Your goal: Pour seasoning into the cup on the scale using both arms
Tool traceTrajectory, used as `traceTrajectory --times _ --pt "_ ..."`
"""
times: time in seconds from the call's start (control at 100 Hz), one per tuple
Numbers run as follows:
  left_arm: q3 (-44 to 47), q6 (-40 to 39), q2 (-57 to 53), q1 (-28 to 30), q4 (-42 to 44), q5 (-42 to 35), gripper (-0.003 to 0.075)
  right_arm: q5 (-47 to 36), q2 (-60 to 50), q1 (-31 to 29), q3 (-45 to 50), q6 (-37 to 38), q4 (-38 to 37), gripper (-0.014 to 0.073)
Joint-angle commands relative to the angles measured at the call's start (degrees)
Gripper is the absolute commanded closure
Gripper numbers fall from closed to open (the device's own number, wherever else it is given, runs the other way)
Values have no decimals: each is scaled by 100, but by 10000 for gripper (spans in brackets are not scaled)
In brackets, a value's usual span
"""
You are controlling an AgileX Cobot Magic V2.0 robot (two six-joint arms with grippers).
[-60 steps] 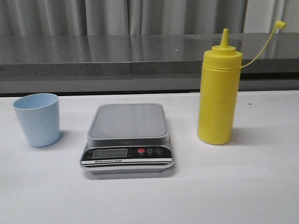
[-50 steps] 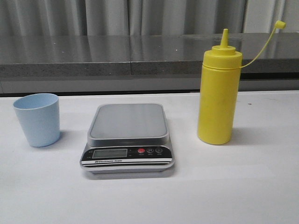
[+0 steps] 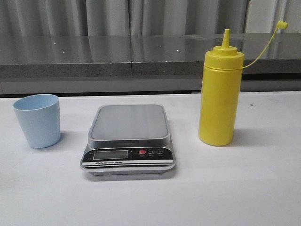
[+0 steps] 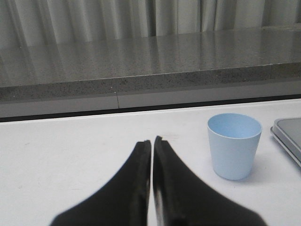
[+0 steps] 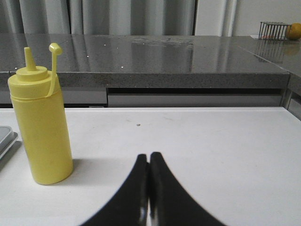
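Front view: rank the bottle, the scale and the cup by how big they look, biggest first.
1. Scale, the widest footprint, though it also sits nearest the camera.
2. Bottle, the tallest; close to the scale in apparent area, so those two are unsure.
3. Cup, clearly the smallest.

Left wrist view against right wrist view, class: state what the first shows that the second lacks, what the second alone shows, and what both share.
Only the left wrist view shows the pale blue cup standing upright on the table, and the left gripper with its fingers closed together. Only the right wrist view shows the yellow seasoning bottle, its cap off and hanging on its tether, plus the right gripper, also closed. Both share the white table, the grey counter with curtains behind, and an edge of the scale.
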Motion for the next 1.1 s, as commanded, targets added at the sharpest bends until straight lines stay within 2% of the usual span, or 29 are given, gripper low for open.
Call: traceTrajectory --times 0.0,0.28,0.83,0.93,1.09 --pt "70 -25 -209 -35 10 -498 710 -439 -78 -28 14 -3 -19 661" --pt "-846 -25 329 -46 -39 -193 710 -439 -78 -28 14 -3 -19 661" --pt "-3289 -25 3222 -46 -246 1256 701 -439 -78 -28 14 -3 -19 661" --pt "-3599 -25 3800 -46 -246 1318 634 -439 -78 -28 14 -3 -19 661" --pt "-4052 -25 4688 -46 -300 1306 437 -439 -78 -28 14 -3 -19 661"
